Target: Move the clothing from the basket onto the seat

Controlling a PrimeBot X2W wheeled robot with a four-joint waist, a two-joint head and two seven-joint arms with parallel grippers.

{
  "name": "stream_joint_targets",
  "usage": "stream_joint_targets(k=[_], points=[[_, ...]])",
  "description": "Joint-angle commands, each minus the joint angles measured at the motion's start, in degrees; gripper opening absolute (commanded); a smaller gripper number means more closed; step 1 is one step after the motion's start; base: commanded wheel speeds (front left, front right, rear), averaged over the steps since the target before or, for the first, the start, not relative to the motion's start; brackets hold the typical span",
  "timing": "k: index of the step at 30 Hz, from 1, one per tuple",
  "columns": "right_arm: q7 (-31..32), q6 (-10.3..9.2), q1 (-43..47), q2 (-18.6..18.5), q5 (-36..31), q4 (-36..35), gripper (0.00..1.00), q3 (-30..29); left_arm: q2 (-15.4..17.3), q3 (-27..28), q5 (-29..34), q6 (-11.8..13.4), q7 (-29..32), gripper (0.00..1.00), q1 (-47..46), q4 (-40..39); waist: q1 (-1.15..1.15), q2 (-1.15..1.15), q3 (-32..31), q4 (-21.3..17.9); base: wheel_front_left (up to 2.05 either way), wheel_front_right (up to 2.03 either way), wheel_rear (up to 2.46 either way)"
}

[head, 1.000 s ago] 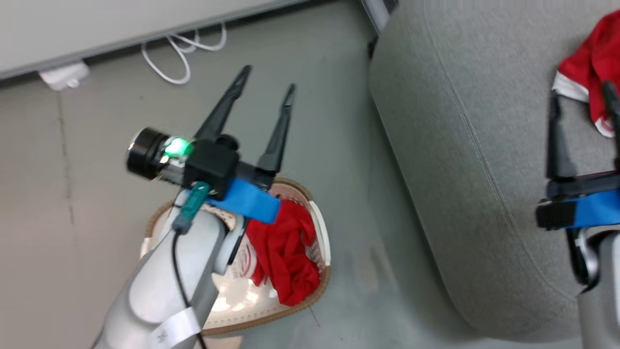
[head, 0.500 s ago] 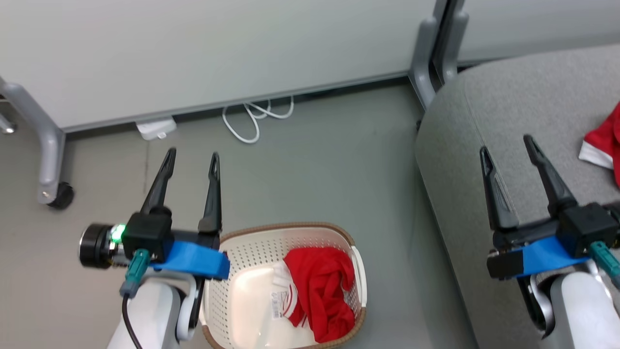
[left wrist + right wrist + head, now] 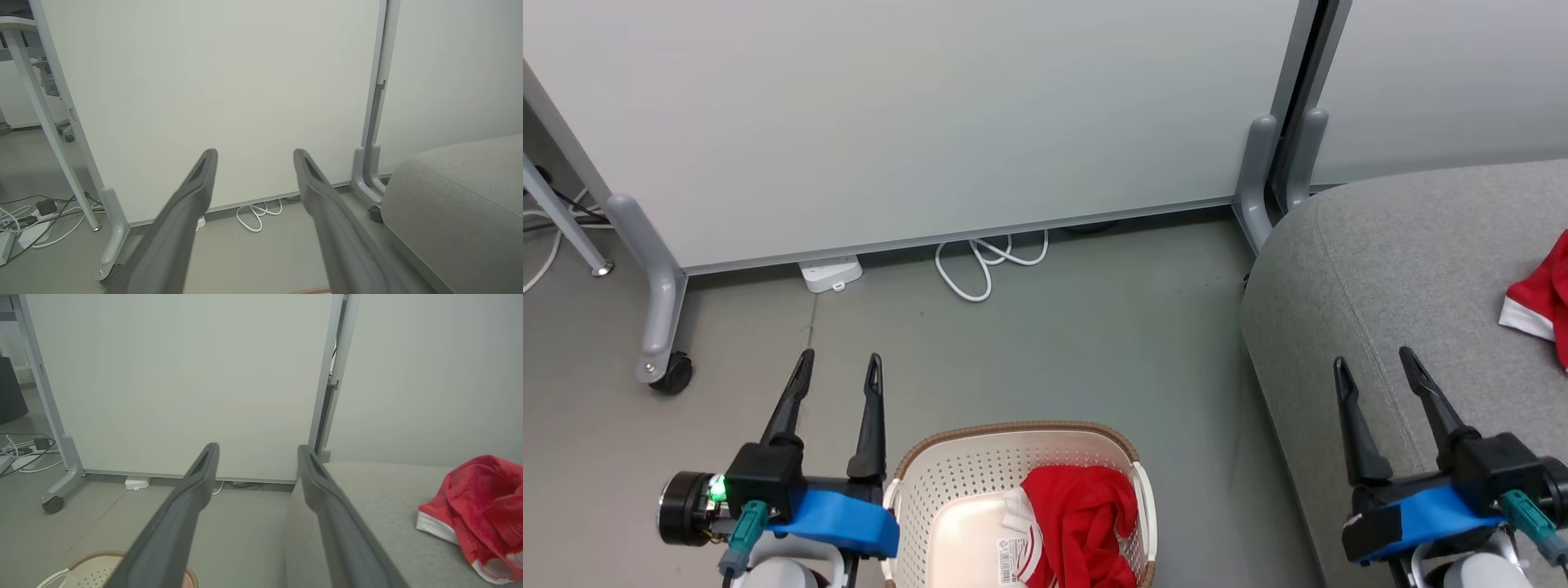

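While the basket (image 3: 968,478) holds red clothing (image 3: 1086,523), more lies on the seat (image 3: 1388,261)

Even, soft indoor light, faint shadows, perhaps slight wide-angle edge distortion.

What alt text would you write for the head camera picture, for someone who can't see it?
Seen from above, one red garment lies in a white basket on the floor, and a second red garment lies on the grey seat at right. The robot's left pincer and right pincer hover open and empty.
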Motion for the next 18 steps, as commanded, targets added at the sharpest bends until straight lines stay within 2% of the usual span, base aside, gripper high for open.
stream_joint_targets(k=[1, 18], points=[[-0.20, 0.01, 1.25, 0.40, 0.42, 0.18, 1.00, -0.29, -0.22, 0.54, 0.45, -0.38, -0.27, 1.00, 0.80, 0.26, 0.01, 0.00, -0.31, 0.00, 0.00, 0.00, 0.00], [-0.20, 0.01, 3.98, 1.92, 0.58, 0.43, 1.00, -0.65, -1.70, 2.43, 2.30, -2.34, -0.27, 1.00, 2.51, 1.30, 0.01, 0.00, -1.12, 0.28, 0.00, 0.00, 0.00]])
